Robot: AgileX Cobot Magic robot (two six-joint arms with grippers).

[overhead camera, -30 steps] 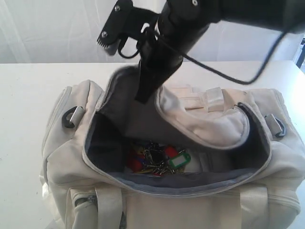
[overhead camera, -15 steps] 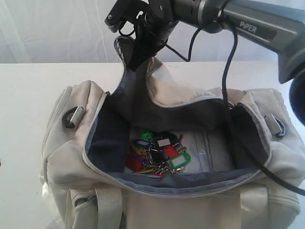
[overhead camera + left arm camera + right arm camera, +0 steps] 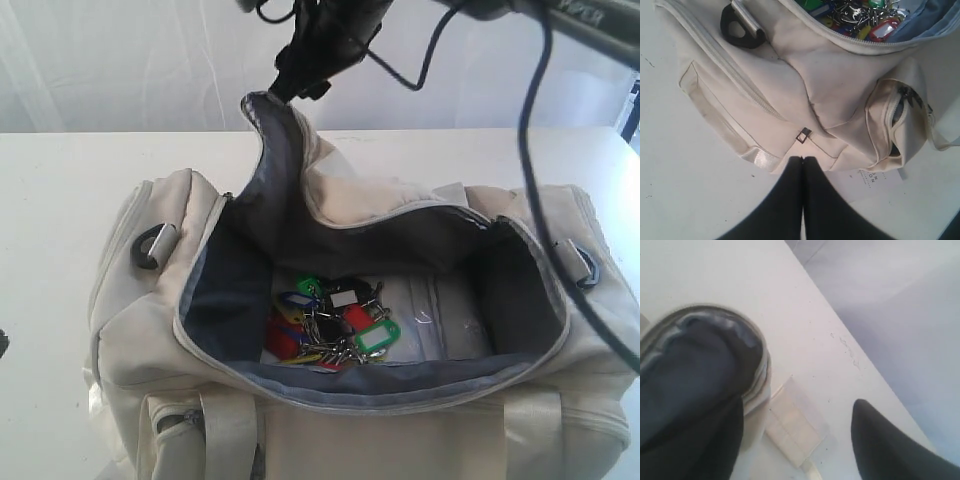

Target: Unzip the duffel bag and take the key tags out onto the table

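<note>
The right gripper (image 3: 300, 70) has climbed since a second ago, and the top flap (image 3: 272, 150) that sagged over the mouth of the duffel bag (image 3: 130, 330) then now stands upright just below it. Its jaws have also parted. In the right wrist view the two dark fingers (image 3: 890, 445) stand well apart with parts of the bag and some table (image 3: 740, 275) between them. The flap's grey-lined edge (image 3: 700, 350) lies against one finger only and is not pinched.

Well below this gripper the bag gapes open. The key tags (image 3: 335, 325) lie in a bunch on the bag's floor, green, red and blue among metal rings. They are inside the bag, not on the table (image 3: 60, 200).

The left gripper (image 3: 802, 160) is clenched, its fingers pressed together with nothing between them. It hangs just short of the bag's end wall, with a small metal loop (image 3: 803, 135) on a seam right ahead of the tips. A black strap ring (image 3: 735, 27) sits farther off, and beyond it the key tags (image 3: 860, 15) show through the opening. A printed paper slip (image 3: 875, 177) lies on the table beside the fingers, half under the bag.
</note>
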